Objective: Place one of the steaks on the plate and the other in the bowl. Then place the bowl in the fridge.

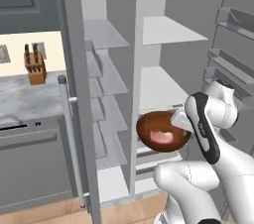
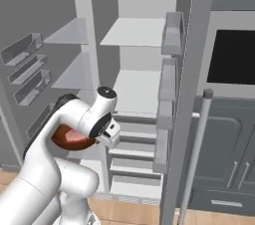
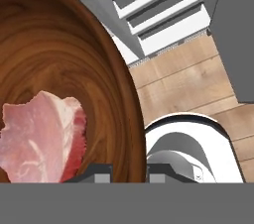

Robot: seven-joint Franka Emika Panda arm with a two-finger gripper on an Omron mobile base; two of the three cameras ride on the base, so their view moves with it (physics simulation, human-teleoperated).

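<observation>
Hand view: hand (image 3: 128, 171) clamped on bowl (image 3: 74, 69) rim, steak (image 3: 42, 136) inside, no legible writing.

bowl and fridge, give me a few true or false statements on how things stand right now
1. The bowl has a steak lying in it. True.
2. The fridge doors are closed. False: both stand open, showing pale shelves.
3. The pincer is shut on the bowl's rim. True.
4. The bowl rests on a fridge shelf. False: it is held in the air in front of the shelves.
5. The bowl is held level. False: it tilts, its inside facing the left base view.
6. A knife block stands on the counter left of the fridge. True.
</observation>
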